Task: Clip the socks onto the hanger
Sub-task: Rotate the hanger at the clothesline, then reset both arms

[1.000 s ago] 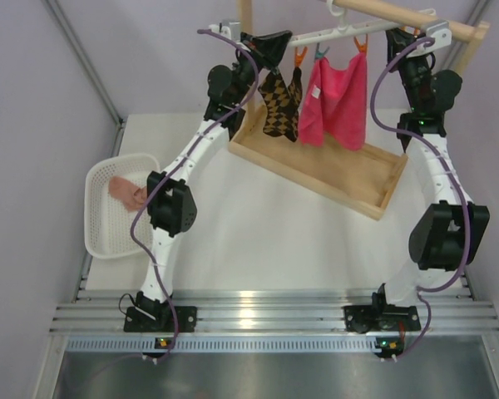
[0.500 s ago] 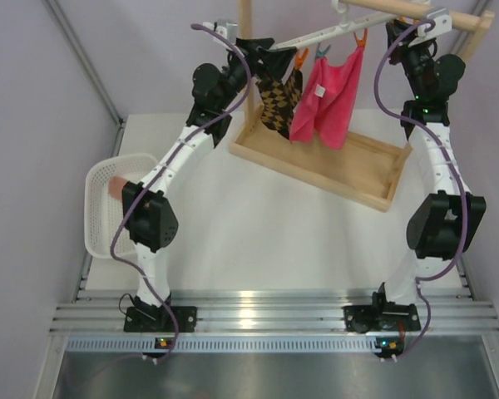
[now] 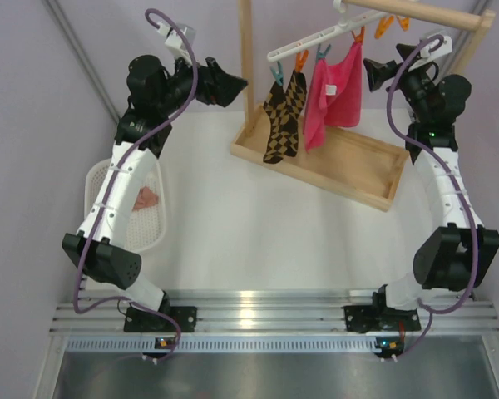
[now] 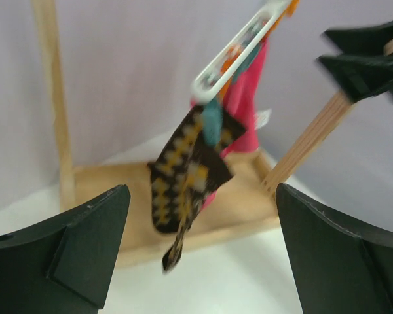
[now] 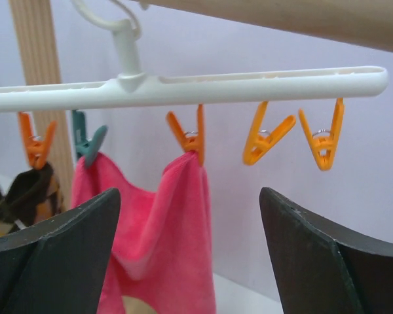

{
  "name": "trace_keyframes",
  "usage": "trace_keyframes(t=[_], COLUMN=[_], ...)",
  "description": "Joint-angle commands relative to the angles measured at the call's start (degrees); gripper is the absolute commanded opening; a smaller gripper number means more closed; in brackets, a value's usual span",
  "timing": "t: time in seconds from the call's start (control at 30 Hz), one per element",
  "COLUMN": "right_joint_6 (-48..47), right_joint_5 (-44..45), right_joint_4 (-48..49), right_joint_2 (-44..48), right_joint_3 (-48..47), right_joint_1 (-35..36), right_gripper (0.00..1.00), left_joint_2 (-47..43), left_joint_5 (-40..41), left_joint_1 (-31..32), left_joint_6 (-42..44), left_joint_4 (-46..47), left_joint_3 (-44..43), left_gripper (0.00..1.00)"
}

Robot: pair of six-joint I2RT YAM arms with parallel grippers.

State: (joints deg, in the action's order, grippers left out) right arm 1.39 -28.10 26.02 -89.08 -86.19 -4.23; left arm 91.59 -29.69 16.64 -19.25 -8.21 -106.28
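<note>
socks (image 3: pixel 281 116) in brown-and-yellow check hang together at the left end of the hanger (image 3: pixel 316 40), one under a teal clip (image 4: pixel 211 121) and, as far as we can tell, the other under the orange clip (image 5: pixel 36 145) next to it. the hanger tilts with that end lower. its hook sits over the top rod of the wooden rack (image 3: pixel 246 50), which stands toward the far right corner of the table (image 3: pixel 258 241). a pink cloth (image 3: pixel 337 87) hangs just beside the socks.

the left gripper (image 3: pixel 231 79) stands wide open and holds nothing, just to the left of the rack post. the right gripper (image 3: pixel 381 55) is also open and empty, near the hanger's right end.

we judge the clipping done and the step in hand to be pulling clear. to do it well, we would draw each arm straight away from the bar, brushing neither the clips nor the cloth, so the hanger can settle without shaking a sock loose.

the right wrist view and the top view show two spare orange clips (image 5: pixel 268 140) hanging idle. the left wrist view alone shows the socks' toes dangling free above the rack's tray. only the top view shows the hanger's tilt and the white basket (image 3: pixel 154 237) at the table's left edge.
</note>
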Motion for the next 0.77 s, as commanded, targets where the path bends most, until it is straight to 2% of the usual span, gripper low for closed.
trace_keyframes(t=[0.0,0.1,0.17,0.3,0.47,0.73], right_joint_6=[1.4,1.5,0.5,-0.9,-3.0,-3.1], right_joint_5=[-3.5,-5.5,-8.4,-11.0,-11.2,-10.6], right_joint_4=[-4.2,-13.0,-21.3,-30.9,-31.3,-33.5], right_joint_2=[8.6,13.8,16.6,20.7,27.6,31.9], right_joint_3=[4.4,7.4,9.0,14.0,23.6,27.0], right_joint_1=[0.4,0.4,0.5,0.6,0.6,0.7], right_gripper=[0.86,0.89,0.94,0.97,0.99,1.0], left_joint_2=[0.8,-0.4,-3.4,-10.3,-18.6,-21.8], left_joint_5=[-1.7,7.3,13.0,19.6,23.3,27.9], left_joint_1=[-2.8,-3.5,-4.0,-4.3,-4.3,-5.3], left_joint_6=[8.0,14.0,15.8,18.5,18.7,18.2], left_joint_4=[-24.0,-31.6,-31.6,-29.6,-27.0,-27.8], left_joint_3=[1.2,2.4,6.3,16.2,27.1,28.2], left_gripper=[0.98,0.98,0.98,0.98,0.98,0.98])
